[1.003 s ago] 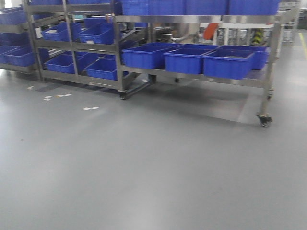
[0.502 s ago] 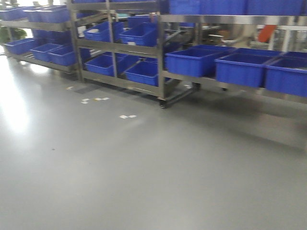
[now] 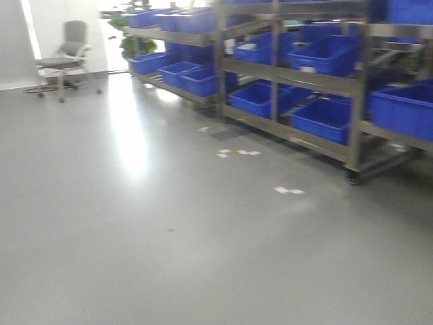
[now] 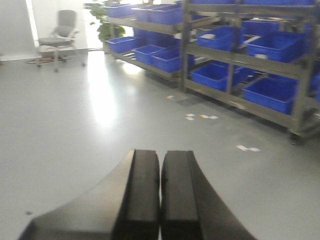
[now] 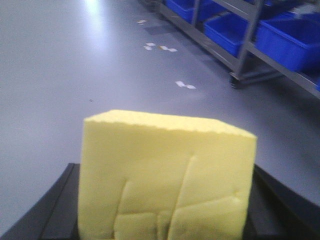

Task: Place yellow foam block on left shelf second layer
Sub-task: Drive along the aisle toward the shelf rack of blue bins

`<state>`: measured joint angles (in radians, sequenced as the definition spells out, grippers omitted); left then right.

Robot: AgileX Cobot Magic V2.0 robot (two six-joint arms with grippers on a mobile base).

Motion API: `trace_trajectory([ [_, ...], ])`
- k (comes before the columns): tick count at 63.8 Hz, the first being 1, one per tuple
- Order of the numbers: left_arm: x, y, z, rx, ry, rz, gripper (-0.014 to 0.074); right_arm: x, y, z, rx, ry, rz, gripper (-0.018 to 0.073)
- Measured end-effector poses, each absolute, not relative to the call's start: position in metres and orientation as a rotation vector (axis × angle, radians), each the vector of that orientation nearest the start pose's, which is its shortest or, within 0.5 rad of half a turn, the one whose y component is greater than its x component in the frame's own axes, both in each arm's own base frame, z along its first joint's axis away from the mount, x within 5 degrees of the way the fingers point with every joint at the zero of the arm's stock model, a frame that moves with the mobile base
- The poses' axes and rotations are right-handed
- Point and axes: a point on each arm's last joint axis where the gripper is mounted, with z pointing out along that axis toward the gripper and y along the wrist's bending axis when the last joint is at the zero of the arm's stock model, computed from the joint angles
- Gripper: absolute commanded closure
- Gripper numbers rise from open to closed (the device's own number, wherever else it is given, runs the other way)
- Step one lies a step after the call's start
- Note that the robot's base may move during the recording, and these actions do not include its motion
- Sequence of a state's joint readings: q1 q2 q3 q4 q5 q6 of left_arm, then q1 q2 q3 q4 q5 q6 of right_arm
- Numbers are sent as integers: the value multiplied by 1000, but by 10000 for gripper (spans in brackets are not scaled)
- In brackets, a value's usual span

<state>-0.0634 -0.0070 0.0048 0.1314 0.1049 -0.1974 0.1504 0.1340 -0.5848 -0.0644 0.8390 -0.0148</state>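
Note:
The yellow foam block [image 5: 165,175] fills the lower half of the right wrist view, creased on its near face. My right gripper [image 5: 165,212] is shut on it, with a black finger showing at each side. In the left wrist view my left gripper [image 4: 160,170] is shut, its two black pads pressed together with nothing between them, held above the grey floor. Steel shelf racks [image 3: 356,101] with blue bins [image 3: 325,118] stand at the right in the front view, well away from both grippers. No gripper shows in the front view.
A grey office chair [image 3: 64,51] stands at the far left by a white wall, with a green plant [image 3: 128,40] to its right. A further rack of blue bins [image 3: 176,68] runs along the back. White tape marks [image 3: 289,191] dot the floor. The near rack rests on a caster [image 5: 234,82].
The front view has swung left: the racks slid from the centre to the right edge, and the chair, wall and plant came into sight.

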Motion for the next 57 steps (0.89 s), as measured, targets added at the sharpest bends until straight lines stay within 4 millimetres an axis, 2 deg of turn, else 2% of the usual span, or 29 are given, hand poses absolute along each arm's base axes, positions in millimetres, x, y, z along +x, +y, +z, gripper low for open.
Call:
trace_trajectory([
  [57, 56, -2, 202, -13, 1586, -91, 460, 17, -2, 319, -162, 1863, 19, 225],
])
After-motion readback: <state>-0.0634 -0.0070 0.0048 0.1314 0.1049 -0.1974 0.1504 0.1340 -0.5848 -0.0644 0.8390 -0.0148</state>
